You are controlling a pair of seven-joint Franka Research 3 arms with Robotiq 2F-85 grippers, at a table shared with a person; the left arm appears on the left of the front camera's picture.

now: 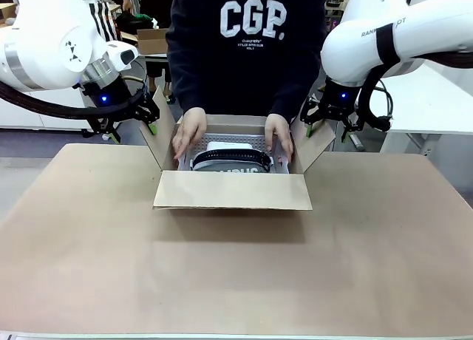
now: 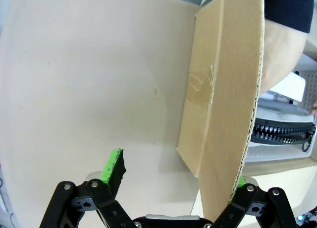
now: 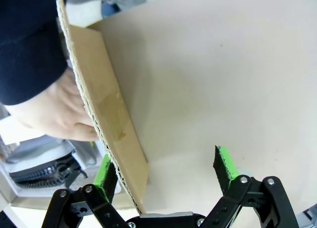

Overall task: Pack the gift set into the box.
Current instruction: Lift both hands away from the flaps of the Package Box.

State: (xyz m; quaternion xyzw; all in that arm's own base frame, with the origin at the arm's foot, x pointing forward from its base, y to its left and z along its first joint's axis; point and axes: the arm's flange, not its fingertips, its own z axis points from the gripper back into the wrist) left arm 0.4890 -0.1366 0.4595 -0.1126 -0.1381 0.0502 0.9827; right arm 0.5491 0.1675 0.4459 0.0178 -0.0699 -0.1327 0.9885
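The box (image 1: 233, 191) stands open at mid-table with its flaps spread. Inside lies the gift set (image 1: 230, 160), a dark zippered item on a pale tray, with a person's hands (image 1: 189, 133) resting on both sides of it. My left gripper (image 1: 137, 129) is at the box's left flap (image 2: 223, 89). It is open, and the flap's edge runs between its fingers, close to the right one. My right gripper (image 1: 327, 124) is open too. The right flap (image 3: 106, 114) stands between its fingers, close against the left pad (image 3: 104, 171). The gift set's zipper (image 2: 282, 131) shows past the flap.
Brown paper covers the table (image 1: 236, 281); there is free room in front of the box and to both sides. The person stands at the far edge, with a sleeve (image 3: 29, 49) and a hand (image 3: 54, 114) just behind the right flap. A small cardboard box (image 1: 151, 41) sits far back.
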